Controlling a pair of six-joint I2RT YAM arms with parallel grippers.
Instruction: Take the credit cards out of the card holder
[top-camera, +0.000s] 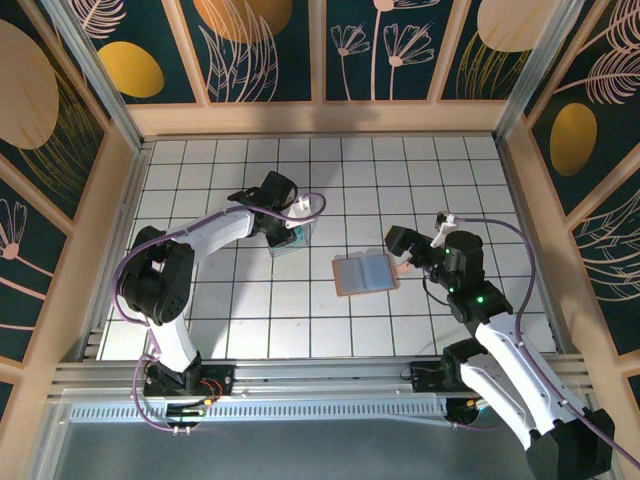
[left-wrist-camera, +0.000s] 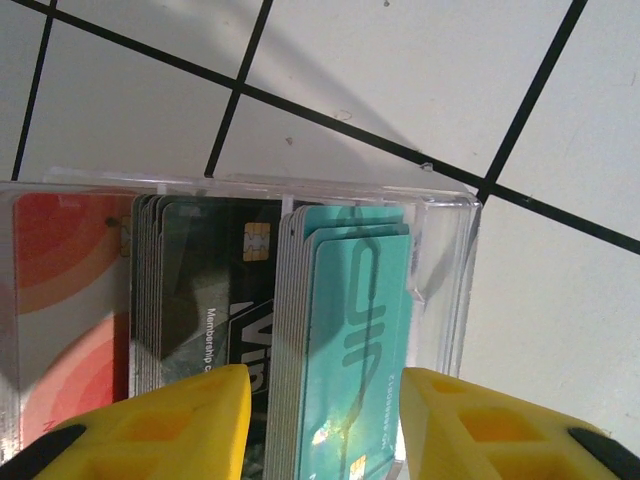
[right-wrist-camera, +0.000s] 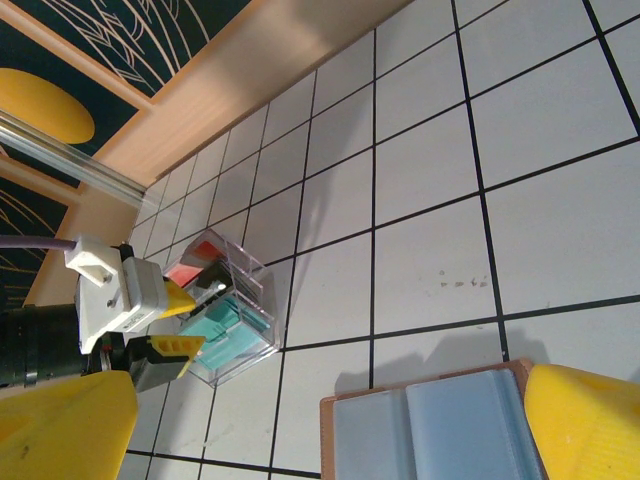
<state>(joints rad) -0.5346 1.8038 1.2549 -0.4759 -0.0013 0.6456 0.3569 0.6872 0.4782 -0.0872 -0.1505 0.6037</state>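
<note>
Lying open and flat just right of centre in the top view, the card holder (top-camera: 365, 272) shows 2 blue-grey faces; the credit cards are in the clear box. It looks light and floppy at the fold. Cards should be thin, stiff and slick, best pinched by a protruding short edge. The right end effector (top-camera: 400, 262) gapes wide at its right border, empty. The left end effector (left-wrist-camera: 325, 425), partly open, grips nothing above the clear box (right-wrist-camera: 235, 310).
</note>
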